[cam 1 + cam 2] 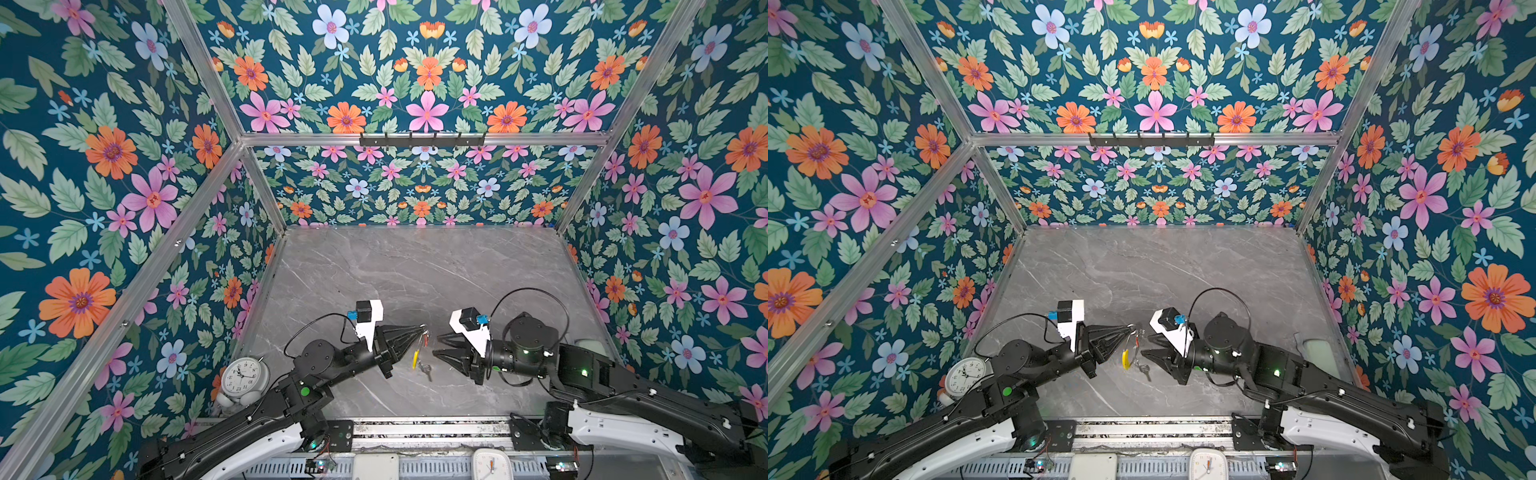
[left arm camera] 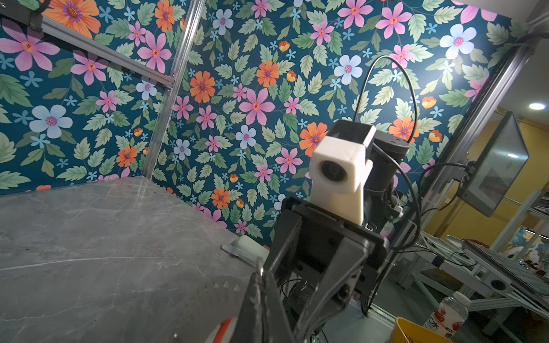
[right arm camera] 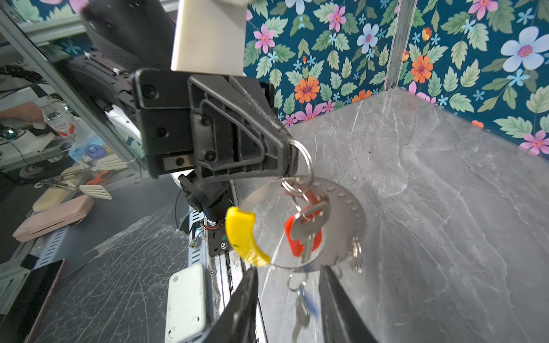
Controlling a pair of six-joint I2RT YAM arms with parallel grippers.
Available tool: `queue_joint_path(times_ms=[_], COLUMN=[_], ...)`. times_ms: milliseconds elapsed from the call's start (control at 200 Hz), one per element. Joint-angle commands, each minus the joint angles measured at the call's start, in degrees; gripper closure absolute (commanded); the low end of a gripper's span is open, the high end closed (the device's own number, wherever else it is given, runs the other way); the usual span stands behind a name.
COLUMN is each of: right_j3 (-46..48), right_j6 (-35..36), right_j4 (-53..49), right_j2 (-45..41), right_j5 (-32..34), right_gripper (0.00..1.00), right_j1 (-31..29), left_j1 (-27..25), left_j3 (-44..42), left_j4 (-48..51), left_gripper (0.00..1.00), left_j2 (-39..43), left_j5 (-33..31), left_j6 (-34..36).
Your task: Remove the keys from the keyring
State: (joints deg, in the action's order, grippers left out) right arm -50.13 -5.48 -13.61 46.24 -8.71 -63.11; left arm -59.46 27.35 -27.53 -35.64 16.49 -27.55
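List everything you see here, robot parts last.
table: 1, grey marble, inside flowered walls
keyring: 1, silver wire, yellow sleeve, hanging between the arms
small ring: 1, silver, top of the bunch
red-tag key: 1, silver, hanging within keyring
blue-tag key: 1, silver, blurred, below the keyring
round clock: 1, white, table's near-left corner
square clock: 1, white, front ledge
slab: 1, white, front ledge, left of square clock
hook rack: 1, black, back crossbar
left claw: 1, black, shut on small ring
right claw: 1, black, open, empty
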Motion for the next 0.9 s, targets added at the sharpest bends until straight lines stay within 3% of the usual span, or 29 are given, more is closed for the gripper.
queue_joint_path(times_ms=[0, 115, 305, 590, 805, 895], right_j3=[0.3, 0.4, -1.8, -0.2, 0.7, 1.0], right_j6=[-2.6, -7.6, -10.0, -12.5, -13.3, -13.4], right_j4=[1.0, 6.9, 11.6, 14.9, 15.7, 15.9], right_j2=[-2.3, -3.1, 1.8, 5.3, 6.2, 6.3], right_j5=[-6.5, -20.7, -31.0, -33.3, -33.9, -34.1], right_gripper=[0.61, 0.6, 0.6, 0.75, 0.78, 0.83], right_j1=[5.5, 13.9, 14.8, 14.8, 14.8, 14.8], left_j1=[0.1, 0.0, 0.0, 0.0, -0.1, 0.0], left_j3=[0.5, 0.3, 0.3, 0.2, 0.2, 0.1], left_j4=[-1.7, -3.0, -4.4, -5.6, -6.4, -6.4], left_gripper=[1.0, 1.0, 1.0, 1.0, 1.0, 1.0], left_j2=[-0.9, -1.6, -2.4, -2.7, -2.9, -3.0], left_j5=[2.1, 3.5, 5.3, 6.5, 7.4, 7.4], left_j6=[1.1, 1.0, 0.7, 0.4, 0.2, 0.1])
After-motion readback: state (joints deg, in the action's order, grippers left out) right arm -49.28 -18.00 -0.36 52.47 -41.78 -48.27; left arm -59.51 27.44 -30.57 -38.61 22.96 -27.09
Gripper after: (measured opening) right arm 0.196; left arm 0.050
